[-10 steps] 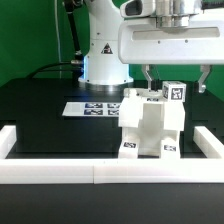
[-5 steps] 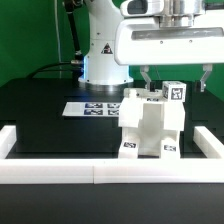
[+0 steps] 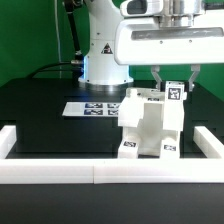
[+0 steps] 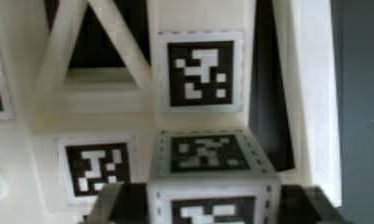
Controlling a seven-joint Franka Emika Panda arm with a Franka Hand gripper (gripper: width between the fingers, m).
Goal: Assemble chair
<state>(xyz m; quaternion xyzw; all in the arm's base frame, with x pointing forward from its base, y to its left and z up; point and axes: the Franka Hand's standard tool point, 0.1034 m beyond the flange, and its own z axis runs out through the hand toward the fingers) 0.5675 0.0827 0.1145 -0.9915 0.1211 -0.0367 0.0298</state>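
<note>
White end effector [image 3: 172, 84] upright, fingers flanking chair [image 3: 150, 125] post.

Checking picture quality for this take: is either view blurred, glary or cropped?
Exterior view: evenly lit, slightly soft; the white chair and gripper lose edge detail against each other. Wrist view: close and soft, the chair's tags readable but fuzzy, edges cropped.
</note>
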